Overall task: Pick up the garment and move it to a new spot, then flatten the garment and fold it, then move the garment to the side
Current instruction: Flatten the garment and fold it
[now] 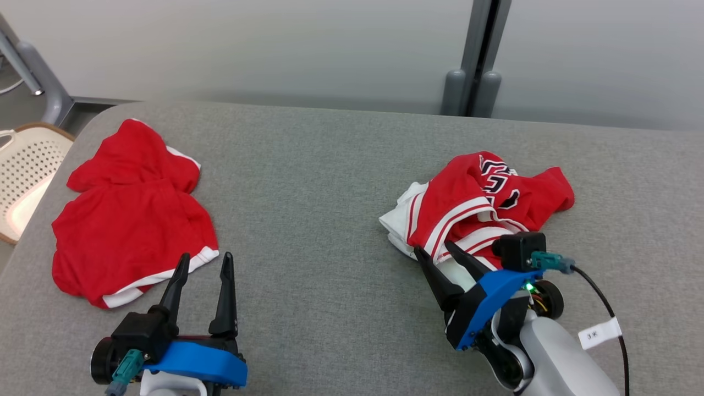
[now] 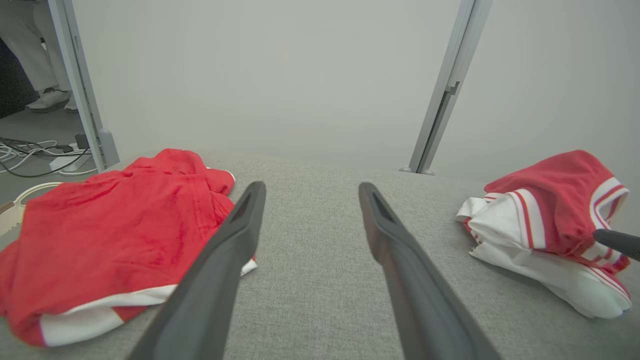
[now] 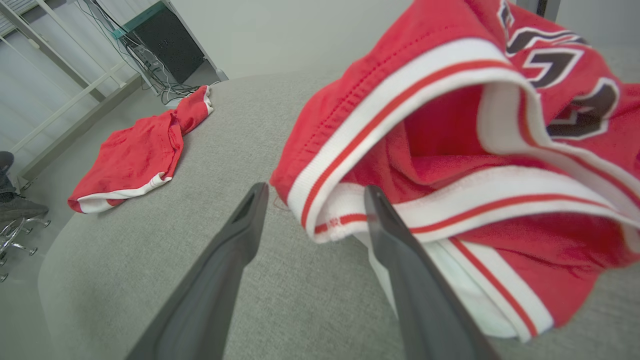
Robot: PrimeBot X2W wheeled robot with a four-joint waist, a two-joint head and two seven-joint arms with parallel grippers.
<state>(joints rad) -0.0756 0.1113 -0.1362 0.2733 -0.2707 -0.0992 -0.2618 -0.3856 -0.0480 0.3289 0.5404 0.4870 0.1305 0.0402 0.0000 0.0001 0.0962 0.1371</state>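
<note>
Red, white-trimmed jersey (image 1: 478, 192) lies crumpled; left end effector (image 1: 206, 256) and right end effector (image 1: 431, 247) gape, released.

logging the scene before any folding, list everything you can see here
table: one, grey fabric top, under both garments
shorts: one, red with white hem, table's left side
jersey: one, red, white trim, dark lettering, crumpled on the right
basket: one, white, perforated, off the table's left edge
post: one, grey, behind the table
cables: several, white and dark, on the floor
left fingers: two, dark, open, beside the shorts' hem
right fingers: two, dark, open, at the jersey's near edge
</note>
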